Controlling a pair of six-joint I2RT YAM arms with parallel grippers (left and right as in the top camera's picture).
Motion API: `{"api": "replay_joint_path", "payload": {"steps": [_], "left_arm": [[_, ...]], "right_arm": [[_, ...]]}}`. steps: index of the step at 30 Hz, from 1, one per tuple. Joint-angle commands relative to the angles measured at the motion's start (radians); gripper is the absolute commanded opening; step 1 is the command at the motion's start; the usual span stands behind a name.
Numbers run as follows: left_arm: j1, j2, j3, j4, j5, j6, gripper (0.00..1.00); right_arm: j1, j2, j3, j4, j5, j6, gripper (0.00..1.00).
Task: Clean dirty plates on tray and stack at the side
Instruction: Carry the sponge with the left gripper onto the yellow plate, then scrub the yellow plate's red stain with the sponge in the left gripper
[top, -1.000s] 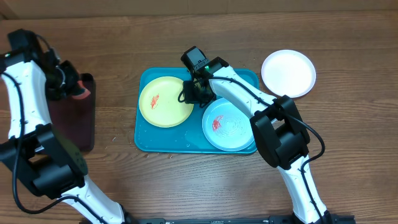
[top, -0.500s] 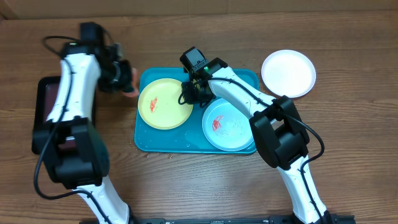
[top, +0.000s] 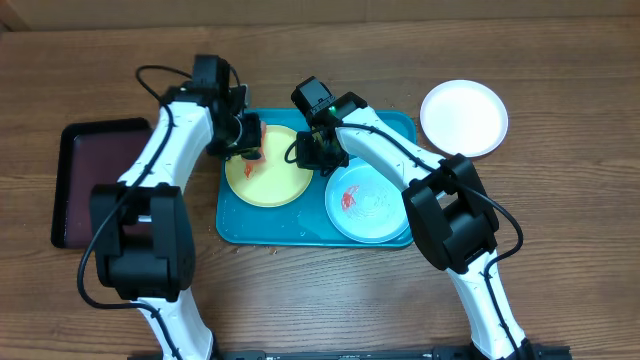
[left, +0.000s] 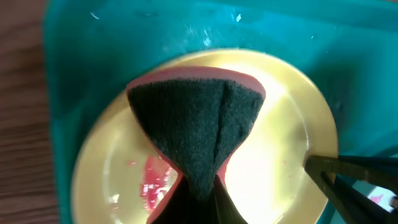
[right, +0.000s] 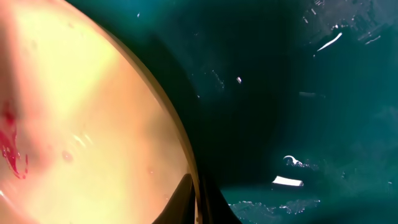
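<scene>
Overhead view: fixed above, looking straight down, far enough to take in the whole tray (top: 232, 215) and the table (top: 560, 60) around it.
Left wrist view: close above the tray's left half, facing down on the yellow plate (left: 280, 155).
Right wrist view: nearer still, at that plate's rim towards the tray's middle.
All three views share this plate.

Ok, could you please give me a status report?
Left gripper shut on sponge, over yellow plate. Right gripper pinching that plate's rim. Red smear not yet wiped; blue plate also smeared. Nothing in the way.
</scene>
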Motion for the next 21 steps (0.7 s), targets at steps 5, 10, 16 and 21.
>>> {"api": "replay_joint_path", "payload": {"steps": [5,10,16,21], "left_arm": [[-0.035,-0.019,-0.122,0.081,0.008,-0.132,0.04],[-0.045,-0.019,-0.185,0.122,0.009,-0.140,0.04],[-0.047,-0.019,-0.208,0.124,-0.158,-0.129,0.04],[-0.029,-0.019,-0.148,0.031,-0.396,-0.129,0.04]], "right_arm": [[0.003,0.034,-0.030,0.003,0.049,0.000,0.04],[0.003,0.034,-0.030,0.003,0.049,0.000,0.04],[0.003,0.034,-0.030,0.002,0.049,0.000,0.04],[0.003,0.034,-0.030,-0.006,0.049,-0.001,0.04]]}}
